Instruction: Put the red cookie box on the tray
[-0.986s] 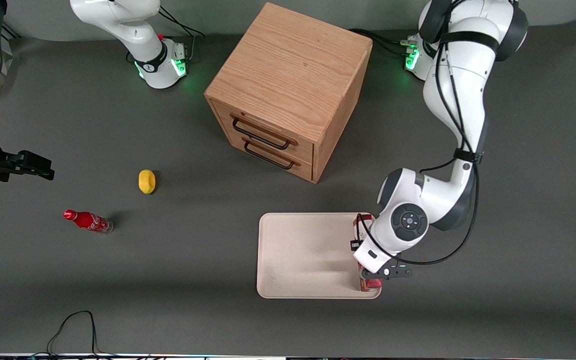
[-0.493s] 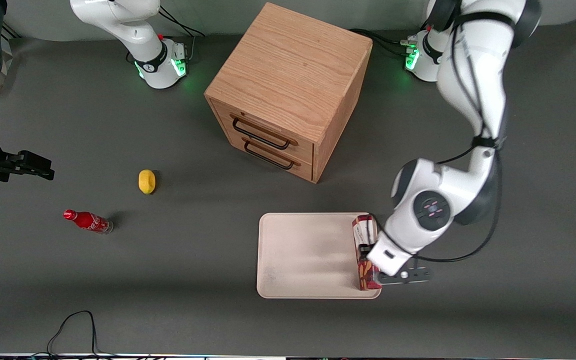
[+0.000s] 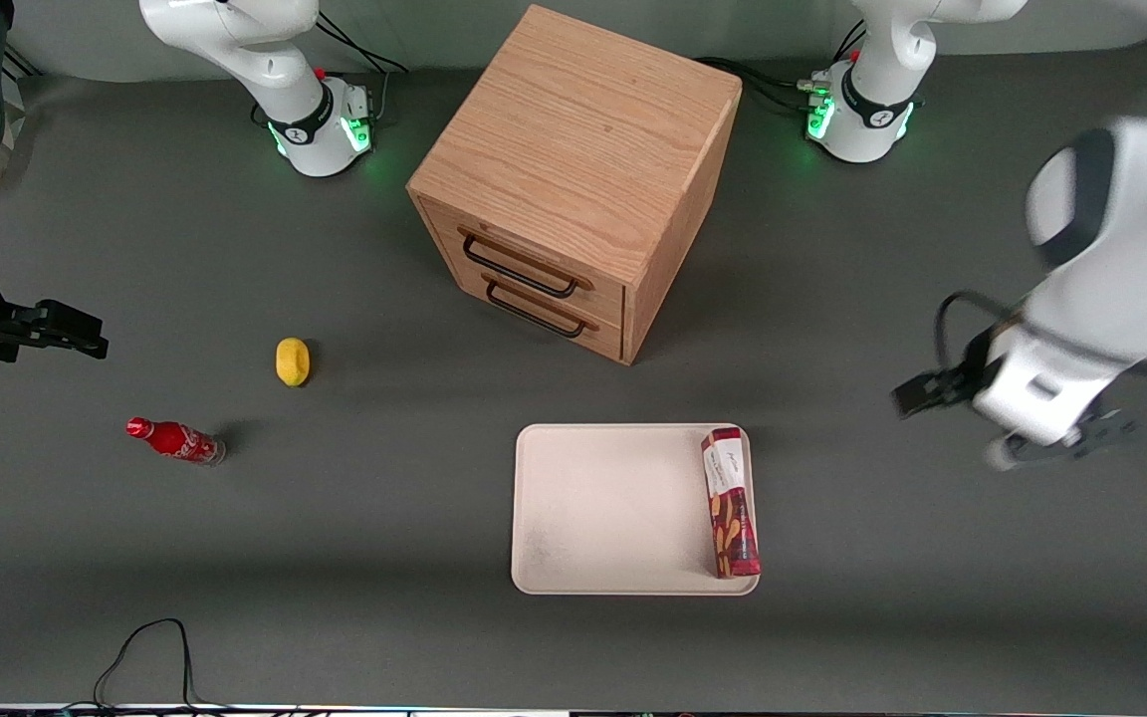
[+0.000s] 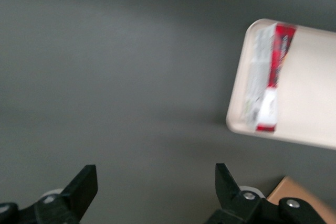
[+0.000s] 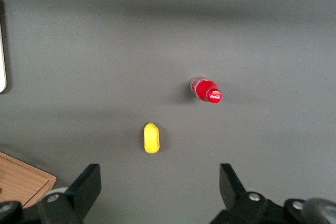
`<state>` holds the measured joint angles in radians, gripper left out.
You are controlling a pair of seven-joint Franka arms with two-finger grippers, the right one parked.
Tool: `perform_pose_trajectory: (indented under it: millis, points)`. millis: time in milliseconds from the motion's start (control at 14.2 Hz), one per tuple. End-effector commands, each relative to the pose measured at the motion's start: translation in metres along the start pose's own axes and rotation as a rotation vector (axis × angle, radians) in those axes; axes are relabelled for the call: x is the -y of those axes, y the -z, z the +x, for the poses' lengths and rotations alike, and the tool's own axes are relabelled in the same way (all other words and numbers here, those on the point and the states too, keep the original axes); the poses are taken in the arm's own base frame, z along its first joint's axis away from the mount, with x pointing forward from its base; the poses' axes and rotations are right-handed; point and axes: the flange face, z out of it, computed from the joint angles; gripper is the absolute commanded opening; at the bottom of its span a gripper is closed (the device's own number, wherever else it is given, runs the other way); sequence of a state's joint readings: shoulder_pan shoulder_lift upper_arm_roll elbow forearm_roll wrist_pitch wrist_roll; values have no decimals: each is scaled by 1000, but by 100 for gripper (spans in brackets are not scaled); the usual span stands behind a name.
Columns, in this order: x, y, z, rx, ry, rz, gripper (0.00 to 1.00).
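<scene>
The red cookie box (image 3: 730, 503) lies flat on the cream-white tray (image 3: 613, 508), along the tray's edge toward the working arm's end, with its white label end pointing away from the front camera. My left gripper (image 3: 1017, 423) hangs high above the bare table, well apart from the tray toward the working arm's end. In the left wrist view the gripper (image 4: 155, 177) is open and empty over grey table, and the box (image 4: 273, 72) shows lying in the tray (image 4: 310, 93).
A wooden two-drawer cabinet (image 3: 573, 179) stands farther from the front camera than the tray. A yellow lemon-like object (image 3: 292, 360) and a small red soda bottle (image 3: 175, 440) lie toward the parked arm's end. A black cable (image 3: 150, 647) loops at the table's near edge.
My gripper let go of the red cookie box, rose and swung away toward the working arm's end. The box stays on the tray.
</scene>
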<state>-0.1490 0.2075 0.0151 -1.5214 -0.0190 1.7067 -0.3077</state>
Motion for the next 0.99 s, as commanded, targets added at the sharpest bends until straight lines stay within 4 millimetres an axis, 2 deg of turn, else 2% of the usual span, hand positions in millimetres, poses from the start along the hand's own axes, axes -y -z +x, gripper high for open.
perform_pose_trajectory:
  millis: [0,141,282,915]
  points:
    - [52,33,-40,25,-77,13,100]
    - [75,46,-63,4,-64,7,100]
    - [87,52,-73,9,-71,8,100]
    - [91,55,-84,19,-112,16,100]
